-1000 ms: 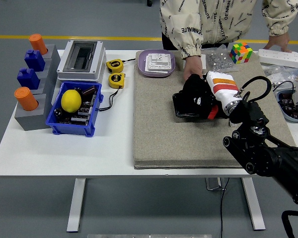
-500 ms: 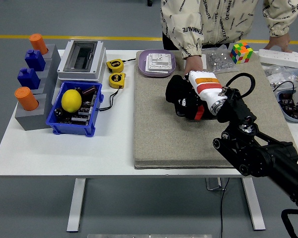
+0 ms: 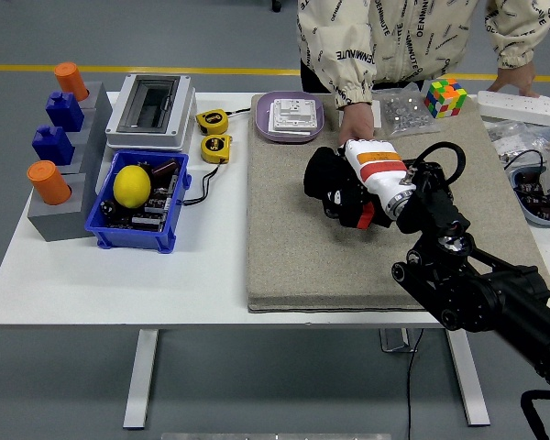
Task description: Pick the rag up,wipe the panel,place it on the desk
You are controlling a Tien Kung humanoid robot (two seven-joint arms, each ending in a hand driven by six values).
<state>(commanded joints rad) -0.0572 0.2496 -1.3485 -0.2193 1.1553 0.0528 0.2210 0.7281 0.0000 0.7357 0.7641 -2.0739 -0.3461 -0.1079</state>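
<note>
My right hand (image 3: 335, 188), black-fingered with a white and orange wrist, is over the middle of the tan mat (image 3: 284, 257). Its fingers are curled around a dark bunched rag (image 3: 319, 176) and press down. The black panel is almost wholly hidden under the hand and rag, so I cannot make out its edges. A person at the far side rests one hand (image 3: 355, 121) on the mat just behind my hand. The left arm is out of view.
Purple plate (image 3: 266, 124) with a white switch behind the hand. Rubik's cube (image 3: 445, 96), bag of small parts (image 3: 403, 110) and power strip (image 3: 527, 105) at the back right. Tape measures (image 3: 214, 147), blue bin (image 3: 110, 234) with a lemon and grey box (image 3: 148, 110) to the left.
My right hand has slid left and slightly nearer across the mat with the rag. The black panel that showed beneath it a second ago is now covered.
</note>
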